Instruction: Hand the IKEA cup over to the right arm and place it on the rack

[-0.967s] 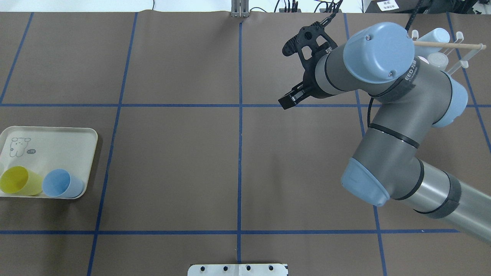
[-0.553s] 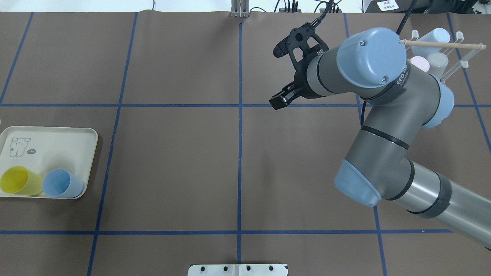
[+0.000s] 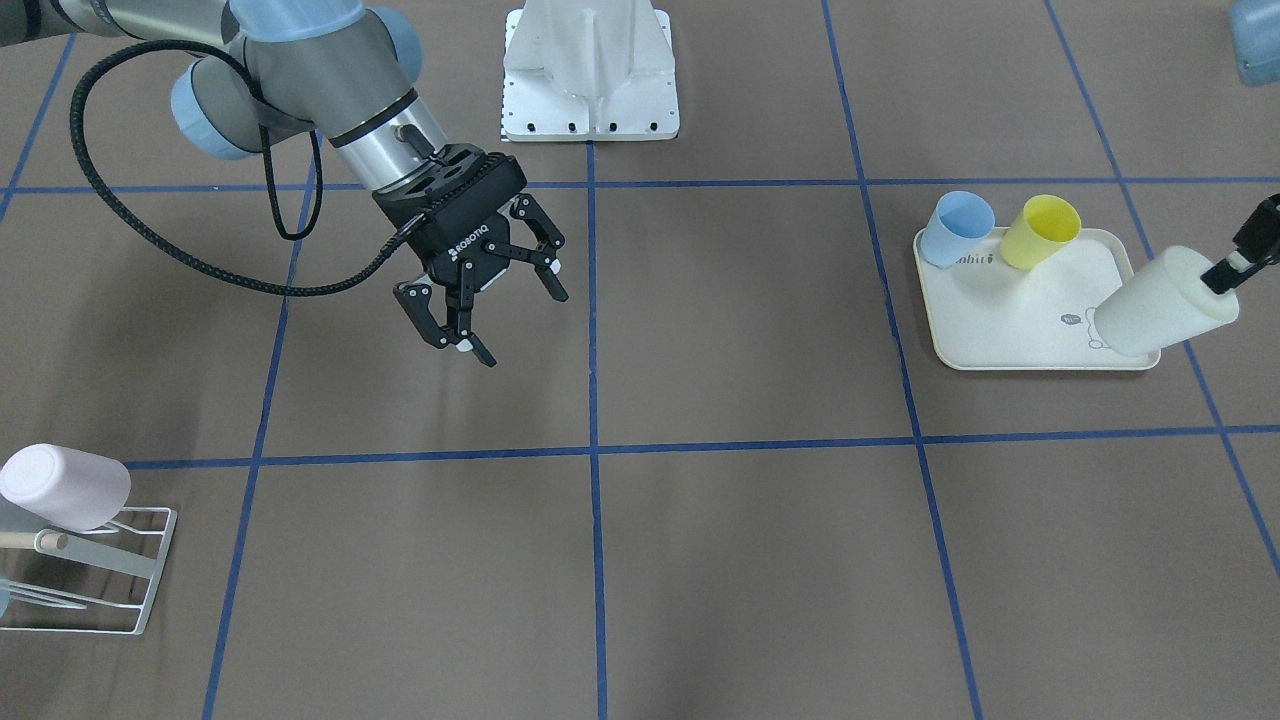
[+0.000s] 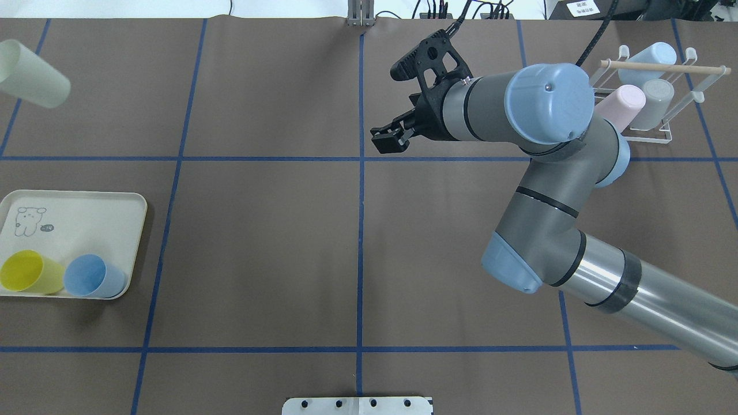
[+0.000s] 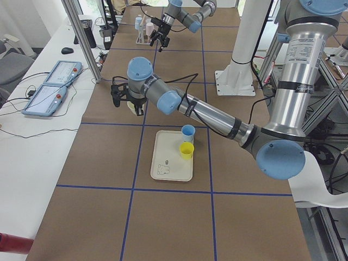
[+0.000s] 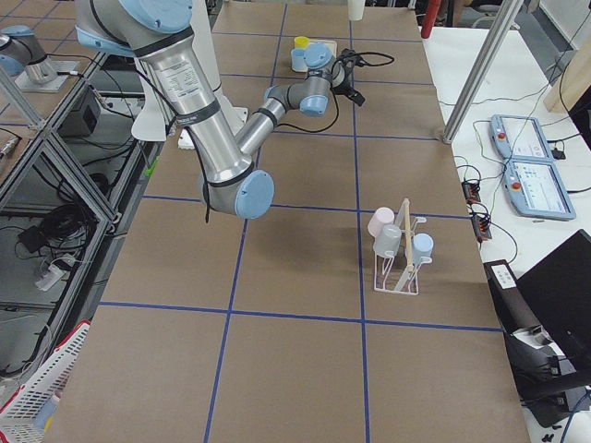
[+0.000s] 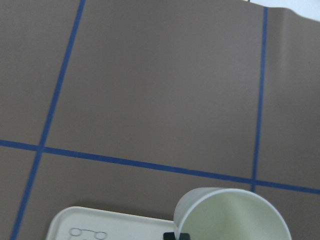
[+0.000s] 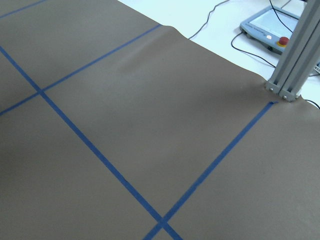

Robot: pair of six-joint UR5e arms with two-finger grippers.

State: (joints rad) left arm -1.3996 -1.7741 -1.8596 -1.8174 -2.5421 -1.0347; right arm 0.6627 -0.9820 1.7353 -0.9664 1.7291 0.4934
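Hanging near the surface's (image 3: 750, 330) left end, just past the tray (image 3: 1040, 362), the left tool (image 3: 1228, 272) pinches the pale IKEA cup (image 3: 1165, 303) by its rim. The right tool (image 3: 525, 328) hovers wide open near the centre line; open surface lies between them. The rack (image 4: 651, 137) stands by the right edge.

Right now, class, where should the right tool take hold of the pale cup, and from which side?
Grip the cup on its wall near the closed base, coming from the robot's right. The left tool pinches the rim, so the tilted cup's base end is free and points roughly toward the open right tool.
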